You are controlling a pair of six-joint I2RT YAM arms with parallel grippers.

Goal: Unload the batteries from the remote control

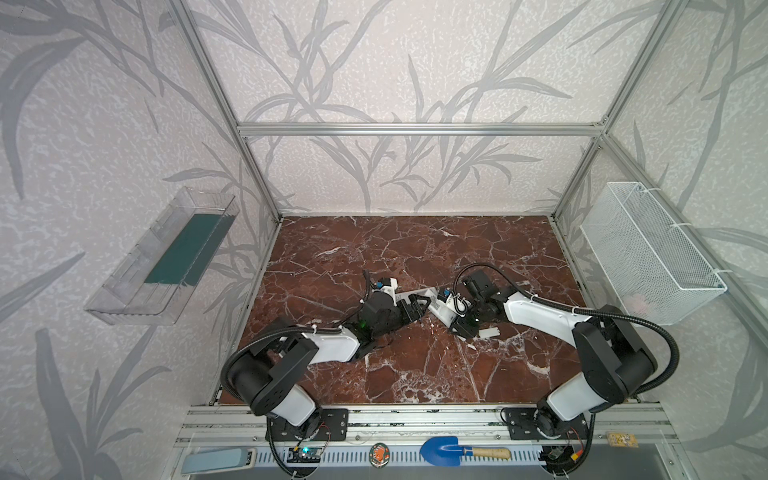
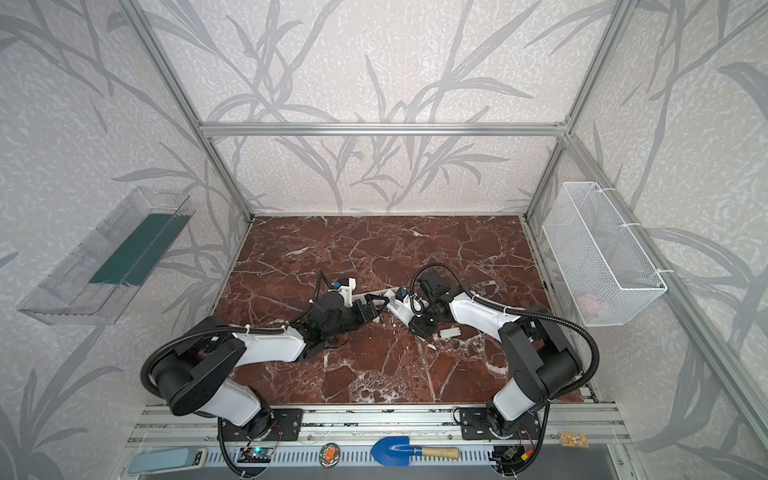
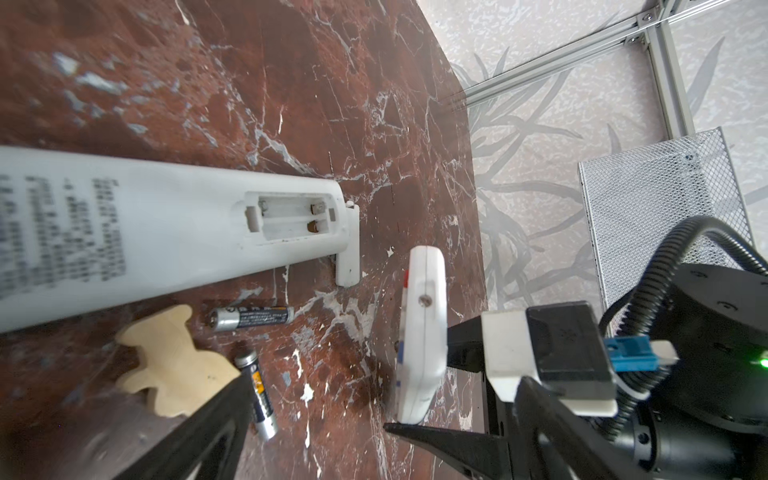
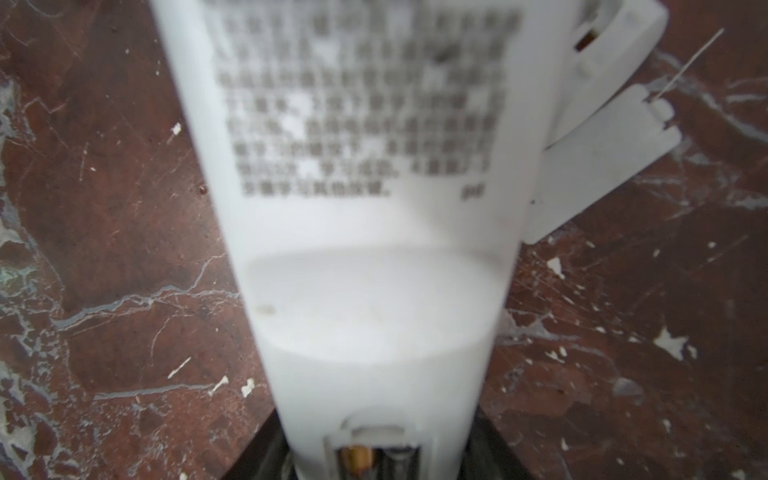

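Red-brown marble with white veins covers the table [image 1: 415, 245]. It is bordered by an aluminium frame [image 1: 419, 129] at the back and the sides, and by a rail [image 1: 415, 415] at the front. In both top views the far half of the table lies open, and a wide strip before the front rail as well; everything in use is gathered in the middle. A wire basket [image 1: 648, 257] hangs outside the right edge and a clear tray [image 1: 166, 257] outside the left one. In the left wrist view two batteries [image 3: 251, 319] lie on the marble, dark with a silvery end and much shorter than the remotes. One is near the lying remote [image 3: 166, 241]. The second battery [image 3: 258, 395] is just beside a finger [image 3: 199, 432] of the left gripper [image 3: 316, 405], whose jaws stand wide apart; whether they touch we cannot tell. The lying remote is white, back side up, and its uncovered battery slot shows only metal contacts. A small white cover [image 3: 348, 249] touches its end, and a pale wooden piece [image 3: 174, 361] lies beside it. The right gripper [image 4: 376, 465] is clamped on the held remote [image 4: 374, 249], also white with blurred print. In its slot near the jaws we see a dark cell [image 4: 395, 461] beside a coppery contact.
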